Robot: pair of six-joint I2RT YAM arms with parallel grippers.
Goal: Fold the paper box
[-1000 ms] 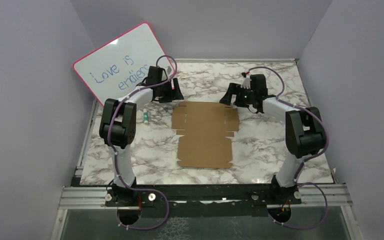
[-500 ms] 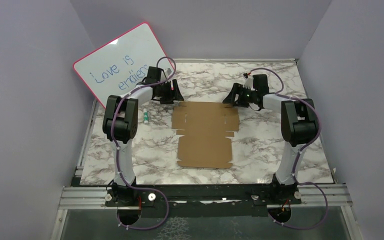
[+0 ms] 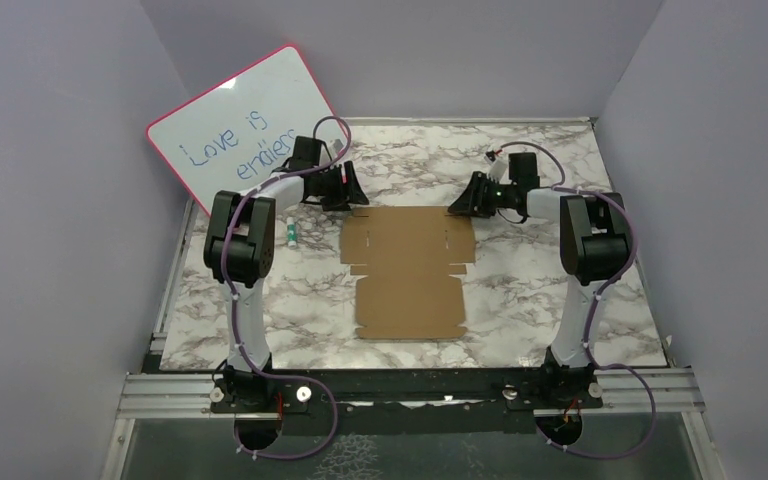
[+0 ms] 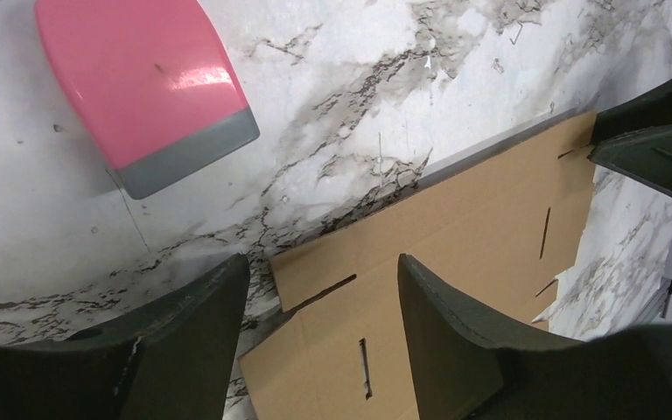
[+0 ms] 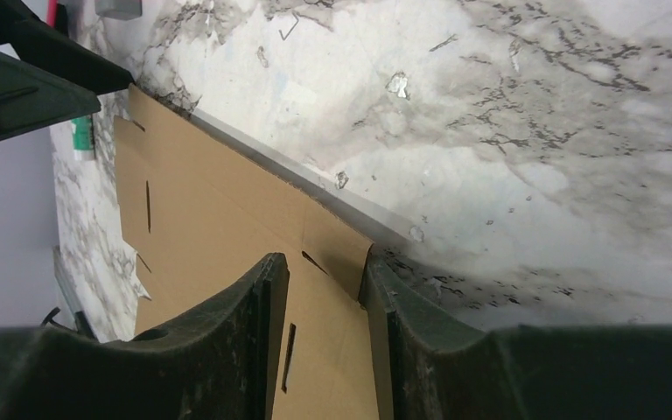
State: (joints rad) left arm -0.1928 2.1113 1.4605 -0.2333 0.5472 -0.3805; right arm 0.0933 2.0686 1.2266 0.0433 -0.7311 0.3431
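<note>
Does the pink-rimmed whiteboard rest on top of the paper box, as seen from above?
No, the whiteboard sits at the far left, well apart from the flat paper box.

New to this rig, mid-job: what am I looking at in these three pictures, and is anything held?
Two robot arms are bolted at the near edge of a marble table. The wide picture looks down from above and behind them; the other two come from a camera on each wrist. A flat brown cardboard sheet with flaps and slots lies between the arms. The left fingers and right fingers each stand apart over one far corner of it; nothing looks clamped. A pink-rimmed whiteboard leans at the back left, and a small green-and-white item lies near the left arm.
</note>
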